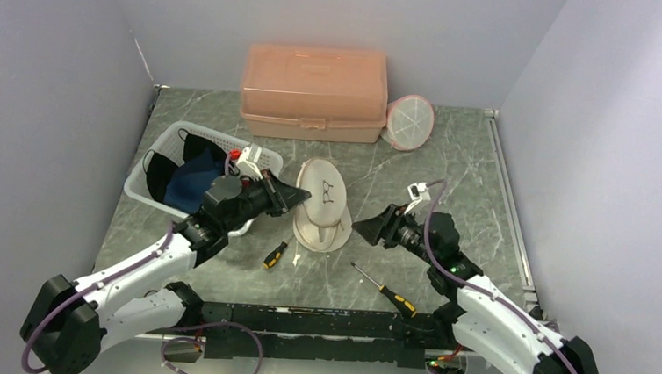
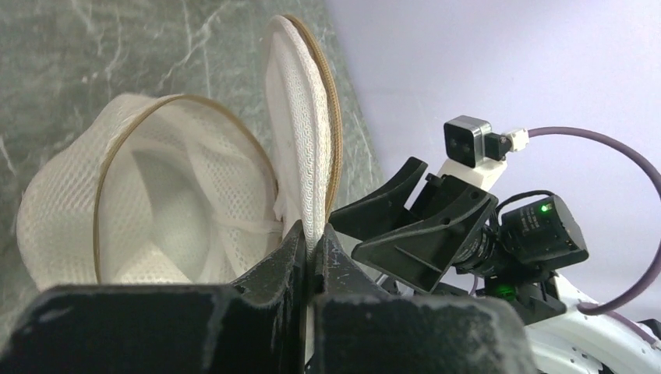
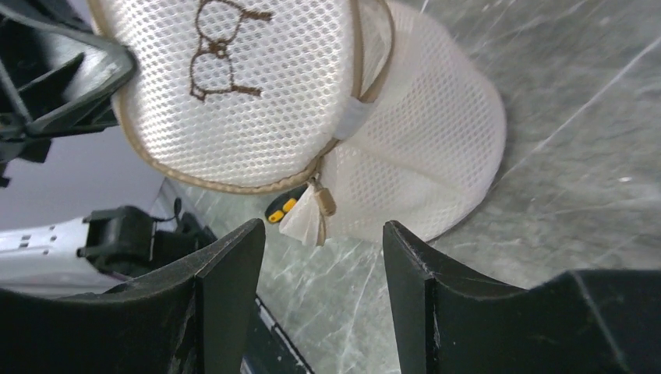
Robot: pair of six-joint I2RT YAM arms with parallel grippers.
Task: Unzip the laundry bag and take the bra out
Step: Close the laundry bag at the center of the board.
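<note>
A: Okay, top view: laundry bag (image 1: 322,206) mid-table, between left gripper (image 1: 296,195) and right gripper (image 1: 361,228)?
B: Yes. Left wrist: left gripper clamped on the lid (image 2: 300,132) rim, probably to prop it open.
A: Right wrist?
B: Right gripper spread, empty, facing the zipper pull (image 3: 322,204). Can't make out the bra inside.

Soft even light, faint shadows. Top view sharp. Wrist views: near fingers (image 3: 226,312) dark, slightly blurred.
</note>
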